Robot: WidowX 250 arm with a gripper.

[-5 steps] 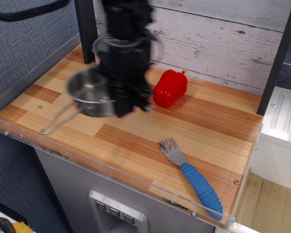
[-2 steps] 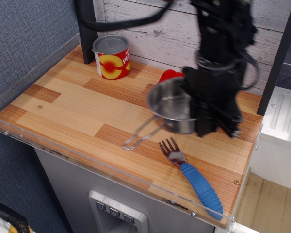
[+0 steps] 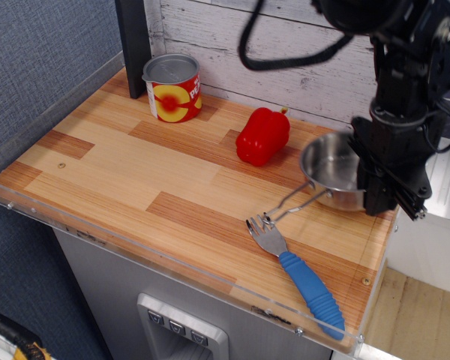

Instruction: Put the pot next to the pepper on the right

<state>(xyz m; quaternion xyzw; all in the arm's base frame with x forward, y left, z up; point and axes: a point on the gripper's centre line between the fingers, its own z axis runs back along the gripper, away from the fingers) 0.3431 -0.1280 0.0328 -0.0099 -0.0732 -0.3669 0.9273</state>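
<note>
The shiny steel pot [image 3: 331,171] hangs just above the wooden board at the right, its wire loop handle [image 3: 292,205] pointing down-left toward the fork. My black gripper [image 3: 380,180] is shut on the pot's right rim. The glossy red pepper [image 3: 262,136] lies on the board to the pot's left, with a small gap between them. The gripper's fingertips are mostly hidden behind the pot and its own body.
A red-and-yellow tin can [image 3: 172,88] stands at the back left. A fork with a blue handle [image 3: 300,274] lies near the front right, its tines under the pot's handle tip. The board's right edge [image 3: 386,247] is close to the pot. A plank wall runs behind.
The gripper has carried the pot from the left of the pepper, across the front of it, to the right side of the board. The pepper, can and fork have not moved.
</note>
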